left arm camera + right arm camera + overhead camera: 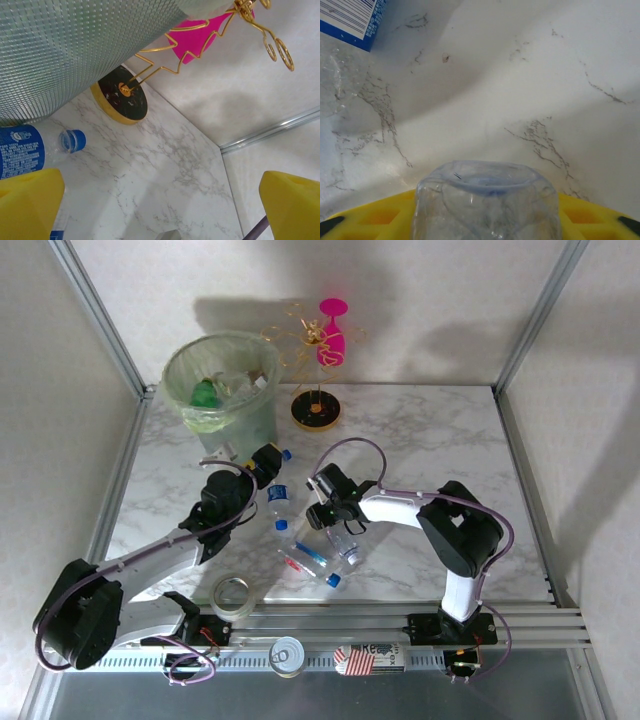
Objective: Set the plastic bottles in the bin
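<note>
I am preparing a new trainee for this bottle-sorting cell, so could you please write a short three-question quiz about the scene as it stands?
1. True or false: the left gripper holds a bottle.
2. What are the fingers of the right gripper closed on? A) tape roll B) clear bottle C) pink goblet
3. Fill in: the green bottle lies inside the ____.
Key: 1 false, it is open and empty. 2 B. 3 bin.
</note>
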Robot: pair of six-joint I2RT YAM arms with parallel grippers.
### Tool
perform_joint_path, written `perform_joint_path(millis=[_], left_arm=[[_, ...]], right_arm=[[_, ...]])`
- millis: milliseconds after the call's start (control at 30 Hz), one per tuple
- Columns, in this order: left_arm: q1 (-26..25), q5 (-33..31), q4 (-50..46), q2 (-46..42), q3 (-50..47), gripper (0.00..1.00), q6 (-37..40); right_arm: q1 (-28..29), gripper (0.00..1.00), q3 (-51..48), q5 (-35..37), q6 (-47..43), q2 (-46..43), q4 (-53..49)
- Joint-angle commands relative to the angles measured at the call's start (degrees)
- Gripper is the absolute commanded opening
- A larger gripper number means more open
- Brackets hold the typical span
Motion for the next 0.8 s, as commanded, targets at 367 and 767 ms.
perform_joint_path(millis=[367, 767], left_arm=[[-3.93, 11.60, 4.60, 6.40, 6.00, 1.00, 5.71], [-9.97, 31.64, -0.86, 18.00, 19.13, 1.00, 10.83]], right_arm=[[-19.07, 0.46, -11.18, -17.06, 18.15, -21.15, 18.15], [-29.32, 0.44, -17.34, -31.60, 33.27, -27.60, 39.18]])
